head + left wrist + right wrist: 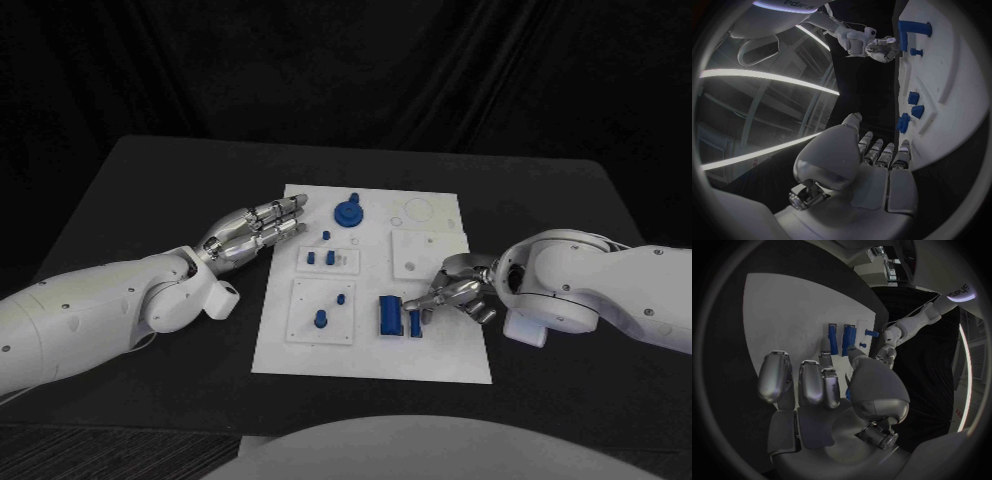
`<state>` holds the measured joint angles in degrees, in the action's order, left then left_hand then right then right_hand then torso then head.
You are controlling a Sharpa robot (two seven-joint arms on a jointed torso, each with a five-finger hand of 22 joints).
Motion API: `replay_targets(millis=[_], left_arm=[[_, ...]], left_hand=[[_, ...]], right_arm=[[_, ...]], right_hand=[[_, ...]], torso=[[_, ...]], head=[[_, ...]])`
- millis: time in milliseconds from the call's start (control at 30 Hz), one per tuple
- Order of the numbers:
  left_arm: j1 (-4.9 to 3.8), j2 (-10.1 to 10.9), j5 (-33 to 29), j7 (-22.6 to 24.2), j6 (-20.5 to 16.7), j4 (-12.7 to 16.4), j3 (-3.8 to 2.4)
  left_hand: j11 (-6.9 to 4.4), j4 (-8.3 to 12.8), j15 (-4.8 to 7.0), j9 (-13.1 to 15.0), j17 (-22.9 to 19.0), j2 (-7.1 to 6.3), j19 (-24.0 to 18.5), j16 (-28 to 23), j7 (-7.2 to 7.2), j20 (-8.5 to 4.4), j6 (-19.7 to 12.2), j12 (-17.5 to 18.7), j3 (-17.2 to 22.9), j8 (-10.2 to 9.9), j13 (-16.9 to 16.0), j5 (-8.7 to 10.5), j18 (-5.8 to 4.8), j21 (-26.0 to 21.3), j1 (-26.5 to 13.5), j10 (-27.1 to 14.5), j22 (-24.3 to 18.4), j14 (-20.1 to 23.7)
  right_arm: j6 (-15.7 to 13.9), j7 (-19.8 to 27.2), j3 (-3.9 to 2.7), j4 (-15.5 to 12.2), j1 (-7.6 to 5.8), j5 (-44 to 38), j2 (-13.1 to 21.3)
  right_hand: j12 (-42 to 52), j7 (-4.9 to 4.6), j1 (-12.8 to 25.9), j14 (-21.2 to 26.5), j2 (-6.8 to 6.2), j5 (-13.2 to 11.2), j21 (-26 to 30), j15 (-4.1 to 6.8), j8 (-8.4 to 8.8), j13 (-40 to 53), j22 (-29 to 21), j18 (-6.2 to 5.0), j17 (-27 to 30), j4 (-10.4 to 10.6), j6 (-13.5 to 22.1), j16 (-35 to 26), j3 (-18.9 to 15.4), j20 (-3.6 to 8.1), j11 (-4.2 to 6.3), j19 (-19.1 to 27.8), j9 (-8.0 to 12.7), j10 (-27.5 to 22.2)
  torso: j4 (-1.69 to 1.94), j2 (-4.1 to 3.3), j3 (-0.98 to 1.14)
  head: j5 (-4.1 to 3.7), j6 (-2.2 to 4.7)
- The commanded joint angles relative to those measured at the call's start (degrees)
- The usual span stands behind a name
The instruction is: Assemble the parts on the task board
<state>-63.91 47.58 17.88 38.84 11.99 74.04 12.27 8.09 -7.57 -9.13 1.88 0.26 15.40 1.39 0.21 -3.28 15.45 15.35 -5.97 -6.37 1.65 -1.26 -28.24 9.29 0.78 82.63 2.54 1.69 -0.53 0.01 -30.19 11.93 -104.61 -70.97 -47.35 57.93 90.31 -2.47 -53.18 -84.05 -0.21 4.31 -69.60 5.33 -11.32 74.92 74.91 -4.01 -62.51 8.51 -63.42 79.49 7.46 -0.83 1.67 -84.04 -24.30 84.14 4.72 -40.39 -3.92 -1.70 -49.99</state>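
On the white rectangular task board (372, 350), several small blue plastic parts (389, 314) lie loose, so assembly looks barely begun. The right hand (459, 296) hovers over a narrow blue bar (415, 322) beside them; the left hand (257, 232) rests at the board's edge, fingers extended, holding nothing.

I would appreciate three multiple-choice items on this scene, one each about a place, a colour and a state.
1. Where does the left hand lie?
A. at the task board's left edge
B. off the table
C. at the board's right edge

2. What colour is the round part near the board's far end?
A. red
B. blue
C. yellow

3. What is the left hand doing?
A. gripping a part
B. lying with straight fingers, holding nothing
C. lifting the board

Answers:
1 A, its fingertips reach the board's left rim in the head view.
2 B, it shows blue against the white plate.
3 B, the left wrist view shows its fingers extended and bare.
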Motion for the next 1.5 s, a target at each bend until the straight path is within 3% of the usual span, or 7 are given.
replay_targets(millis=[33, 167, 233, 667, 733, 1500], left_arm=[[0.11, 0.04, -0.09, 8.11, 0.55, 0.12, -0.05], [0.11, 0.08, -0.09, 8.08, 0.50, 0.11, -0.05], [0.11, 0.08, -0.09, 8.06, 0.47, 0.10, -0.05], [0.12, -0.04, -0.09, 8.02, 0.37, 0.05, -0.05], [0.12, -0.05, -0.09, 8.08, 0.36, 0.06, -0.05], [0.14, -0.13, -0.09, 8.06, 0.36, 0.06, -0.05]], left_hand=[[0.35, 0.32, -0.41, 0.03, -0.01, -0.13, -0.04, 0.15, -0.09, 0.43, -0.31, -0.25, -0.14, 0.26, -0.04, -0.31, 0.97, 0.20, 0.63, -0.18, 0.09, -0.01], [0.35, 0.32, -0.41, 0.03, -0.01, -0.13, -0.04, 0.15, -0.09, 0.43, -0.31, -0.25, -0.14, 0.26, -0.04, -0.31, 0.97, 0.20, 0.63, -0.18, 0.09, -0.01], [0.33, 0.50, -0.40, 0.03, -0.02, -0.12, -0.04, 0.15, -0.09, 0.43, -0.29, -0.28, 0.04, 0.26, -0.05, -0.35, 0.98, 0.20, 0.65, -0.18, 0.08, 0.00], [0.33, 0.87, -0.41, 0.05, -0.01, 0.04, -0.12, 0.16, -0.10, 0.39, -0.18, -0.35, 0.55, 0.29, -0.05, -0.49, 0.95, 0.14, 0.64, -0.16, -0.02, -0.02], [0.33, 0.88, -0.42, 0.05, 0.00, 0.04, -0.11, 0.17, -0.09, 0.39, -0.19, -0.36, 0.56, 0.29, -0.06, -0.49, 0.95, 0.15, 0.64, -0.16, -0.01, -0.03], [0.34, 1.17, -0.46, 0.05, 0.01, 0.09, -0.17, 0.19, 0.00, 0.39, -0.17, -0.40, 0.93, 0.29, -0.06, -0.59, 0.94, 0.10, 0.62, -0.16, -0.09, -0.06]], right_arm=[[-3.95, 2.83, 0.00, -1.07, 0.11, -0.71, 1.13], [-6.22, 4.67, -0.01, -2.02, 0.01, -0.80, 2.50], [-6.80, 5.55, -0.01, -2.28, -0.02, -0.81, 2.88], [-6.57, 8.90, -0.01, -2.41, -0.06, -0.58, 2.99], [-6.30, 9.40, -0.01, -2.29, -0.06, -0.37, 2.87], [-6.46, 10.64, 0.00, -0.90, -0.02, -0.04, 1.88]], right_hand=[[-0.31, 0.21, 1.35, -1.94, 2.12, 1.87, -0.23, 0.38, -0.38, 15.08, 9.51, -0.19, -0.18, 3.02, -0.03, 0.29, -1.15, 0.16, 0.45, -0.10, -0.10, 5.86], [-0.31, 0.19, 3.85, -2.10, 4.04, 2.11, -0.79, 0.38, -0.39, 15.08, 9.67, -0.08, -1.05, 7.66, 0.10, 0.76, -3.03, 0.17, 0.45, -0.28, 0.11, 5.86], [-0.31, 0.15, 4.46, -2.15, 4.46, 2.06, -1.00, 0.36, -0.27, 15.08, 9.73, -0.04, -1.35, 8.16, 0.16, 0.92, -3.45, 0.16, 0.43, -0.34, 0.28, 5.86], [-0.31, -0.17, 8.21, -2.23, 6.22, 1.60, -1.66, 0.15, 0.84, 15.08, 9.88, 0.08, -2.09, 8.28, 0.64, 1.41, -6.54, -0.02, 0.17, -0.49, 1.85, 5.86], [-0.31, -0.49, 9.13, -2.18, 6.26, 6.18, -1.76, -0.11, 1.84, 15.08, 9.89, 0.09, -2.11, 8.24, 1.05, 1.49, -9.20, -0.22, -0.15, -0.45, 3.19, 5.86], [-0.31, -0.71, 9.07, -2.15, 7.05, 6.62, -1.67, -0.27, 2.45, 15.08, 9.84, 0.06, -2.04, 8.27, 1.27, 1.51, -10.79, -0.39, -0.34, -0.38, 4.05, 5.86]], torso=[[0.00, 0.03, 0.00], [0.00, 0.04, 0.01], [0.00, 0.03, 0.00], [0.02, -0.01, 0.01], [0.01, 0.00, 0.01], [0.03, -0.01, 0.00]], head=[[0.15, -0.01], [0.12, -0.01], [0.12, -0.01], [0.09, -0.01], [0.11, -0.01], [0.24, -0.01]])
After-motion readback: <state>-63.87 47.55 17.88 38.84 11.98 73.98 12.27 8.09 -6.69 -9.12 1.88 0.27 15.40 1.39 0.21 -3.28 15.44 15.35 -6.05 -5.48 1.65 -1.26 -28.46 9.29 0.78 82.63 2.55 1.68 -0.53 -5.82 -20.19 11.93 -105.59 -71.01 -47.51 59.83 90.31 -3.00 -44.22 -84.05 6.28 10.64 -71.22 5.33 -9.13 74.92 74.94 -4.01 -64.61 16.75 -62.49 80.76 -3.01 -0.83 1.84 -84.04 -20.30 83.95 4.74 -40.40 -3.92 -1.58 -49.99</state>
